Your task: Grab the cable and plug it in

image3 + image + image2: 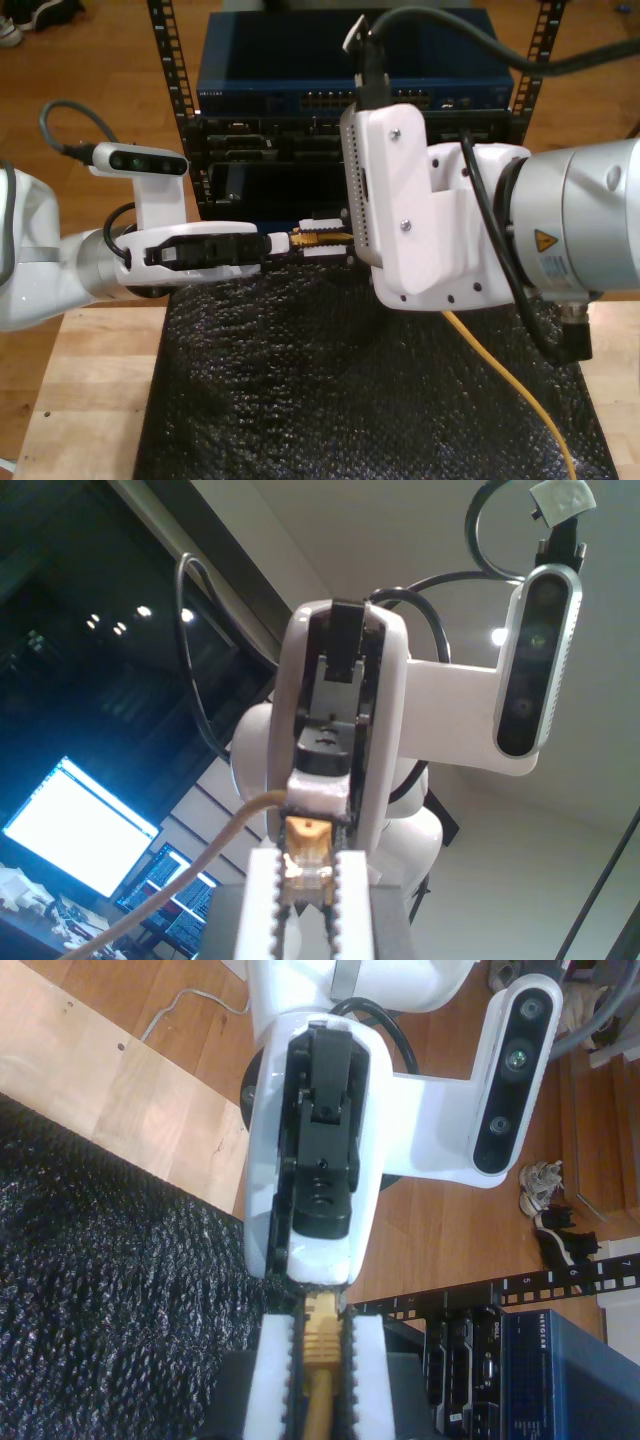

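Exterior view: my first gripper (310,905) and my second gripper (320,1380) both pinch the thin orange-yellow network cable (318,239) over the black mat's (300,400) rear edge.

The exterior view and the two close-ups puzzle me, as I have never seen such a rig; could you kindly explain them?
These are two robot arms, each ending in a gripper, a two-fingered clamp. The exterior view looks down from a camera off the arms: both meet tip to tip over a black mat on a wooden table, before a rack of network gear. The other pictures come from cameras riding on the grippers. My first gripper is closed on the clear plug of the yellow cable; my second gripper is closed on the cable's yellow end.
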You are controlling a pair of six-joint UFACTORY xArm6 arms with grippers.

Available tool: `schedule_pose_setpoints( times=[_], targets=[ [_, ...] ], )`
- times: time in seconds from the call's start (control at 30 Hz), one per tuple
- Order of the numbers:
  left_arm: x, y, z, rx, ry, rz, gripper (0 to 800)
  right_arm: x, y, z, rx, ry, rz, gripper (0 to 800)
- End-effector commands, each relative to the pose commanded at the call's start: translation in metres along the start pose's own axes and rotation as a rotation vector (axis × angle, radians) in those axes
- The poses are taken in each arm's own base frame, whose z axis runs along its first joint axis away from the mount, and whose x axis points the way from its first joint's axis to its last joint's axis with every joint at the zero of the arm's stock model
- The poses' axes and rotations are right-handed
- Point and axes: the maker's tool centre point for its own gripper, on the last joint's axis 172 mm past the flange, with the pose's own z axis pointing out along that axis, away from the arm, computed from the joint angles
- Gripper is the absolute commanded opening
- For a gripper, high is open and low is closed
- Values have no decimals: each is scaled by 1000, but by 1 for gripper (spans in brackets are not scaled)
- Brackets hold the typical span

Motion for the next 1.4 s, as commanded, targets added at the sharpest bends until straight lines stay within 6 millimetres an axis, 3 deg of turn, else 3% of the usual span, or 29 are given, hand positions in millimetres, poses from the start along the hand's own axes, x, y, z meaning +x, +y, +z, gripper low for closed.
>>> schedule_pose_setpoints(
  times=[0.1, 0.13, 0.2, 0.33, 0.5, 0.9, 1.0, 1.1, 1.23, 1.4],
  targets=[
    [0, 0, 0, 0, 0, 0, 38, 1, 0, 0, -1, 1, -1, 14],
    [0, 0, 0, -2, 0, 0, 76, 0, 0, 0, -1, 0, -1, 11],
    [0, 0, 0, -2, 2, -2, 249, 0, 0, 1, 1, 0, 1, 1],
    [-2, -2, 1, -5, 0, -8, 303, 0, -1, 1, 2, 1, 1, 1],
    [-2, -3, 2, -5, -5, -9, 480, 0, 0, 1, 2, 0, 5, 1],
    [-1, -3, 2, 1, -7, -4, 710, -1, 2, 5, 8, -4, 32, 1],
    [-1, -4, 2, 5, -12, -3, 723, -1, 5, 6, 6, -6, 46, 1],
    [-3, -6, 2, 18, -20, -4, 784, -1, 10, 6, 3, -8, 68, 0],
    [-1, -12, 4, 69, -46, 20, 792, -2, 16, 4, -7, -12, 92, 0],
    [-4, -23, 2, 149, -93, 35, 793, -29, 24, -2, -31, -59, 144, 0]
  ],
)
